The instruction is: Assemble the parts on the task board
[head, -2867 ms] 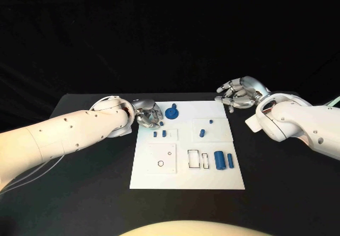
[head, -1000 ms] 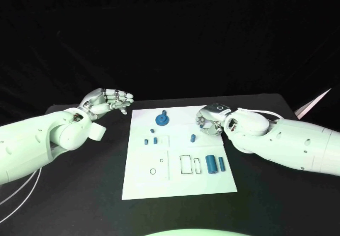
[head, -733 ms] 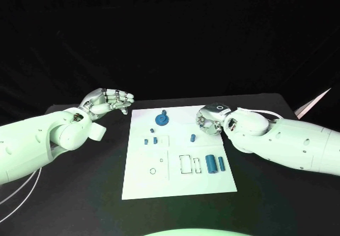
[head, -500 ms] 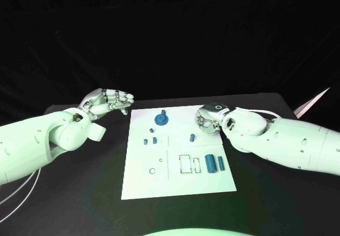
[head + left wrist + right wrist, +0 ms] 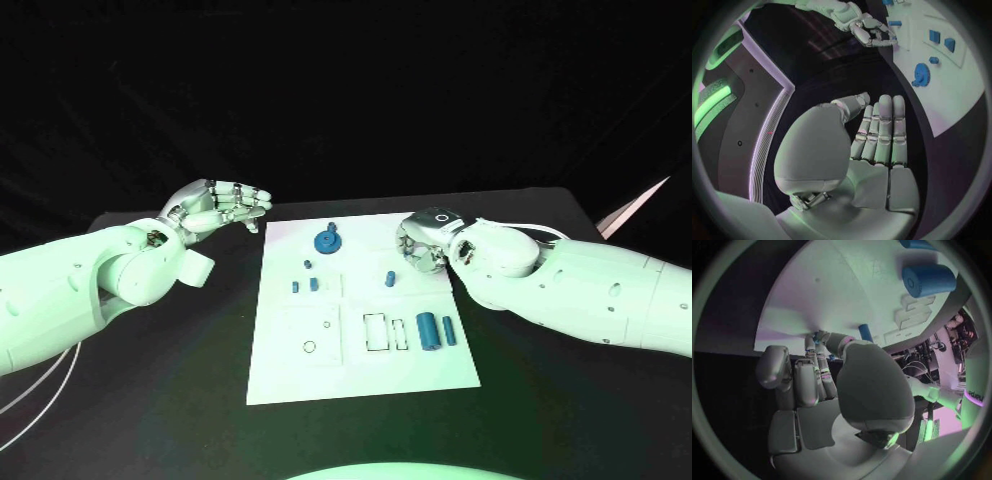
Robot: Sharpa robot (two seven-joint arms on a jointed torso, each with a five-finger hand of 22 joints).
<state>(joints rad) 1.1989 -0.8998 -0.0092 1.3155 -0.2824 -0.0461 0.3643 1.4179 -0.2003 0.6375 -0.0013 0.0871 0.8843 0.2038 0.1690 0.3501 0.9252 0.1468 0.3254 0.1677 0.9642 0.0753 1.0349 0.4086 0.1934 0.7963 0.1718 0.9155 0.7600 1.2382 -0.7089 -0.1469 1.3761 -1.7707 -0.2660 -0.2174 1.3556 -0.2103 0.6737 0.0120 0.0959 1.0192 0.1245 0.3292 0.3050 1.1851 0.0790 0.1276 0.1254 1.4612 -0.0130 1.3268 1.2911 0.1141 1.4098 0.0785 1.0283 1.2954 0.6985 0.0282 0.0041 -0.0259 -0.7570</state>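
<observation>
The white task board lies mid-table. On it are a blue gear, small blue pegs, a short blue part and two blue cylinders. My right hand is over the board's far right area, its fingers curled down with tips touching the board beside the short part; whether they hold anything is hidden. My left hand is raised off the board's far left corner and holds nothing, fingers extended. The gear also appears in the left wrist view.
Black table surrounds the board on all sides. Empty outlined slots sit next to the cylinders. A pale object pokes in at the table's far right edge.
Since 2.9 s ago my left hand left the gear and rose off the board, and my right hand came down onto the board's far right. Over the last second both barely moved.
</observation>
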